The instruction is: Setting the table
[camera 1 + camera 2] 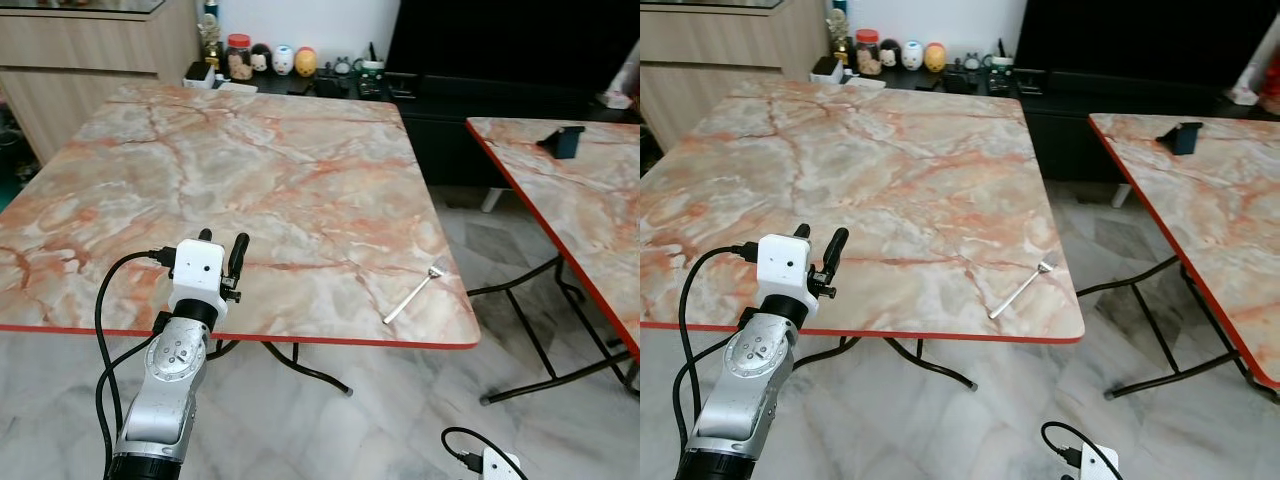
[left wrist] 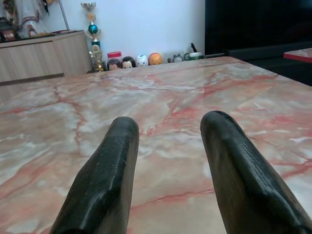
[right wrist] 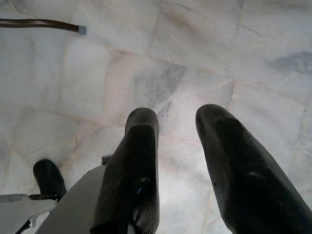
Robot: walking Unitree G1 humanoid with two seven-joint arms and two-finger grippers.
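Left eye view: the left gripper (image 1: pixel 222 243) hovers over the table's (image 1: pixel 300 150) near edge, fingers parted, holding nothing. The fork (image 1: pixel 414 291) lies well to its right. The right gripper (image 3: pixel 178 119) hangs over the floor (image 3: pixel 195 39), parted, empty.

Head cameras look down over the table (image 1: pixel 300 180); left wrist skims it, right faces floor (image 3: pixel 195 48).

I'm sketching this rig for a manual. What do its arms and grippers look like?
The left arm is a silver casing with round bolted joints, a white camera box and looped black cables. Each gripper, left gripper and right gripper, has two long, rounded, matte-black fingers.
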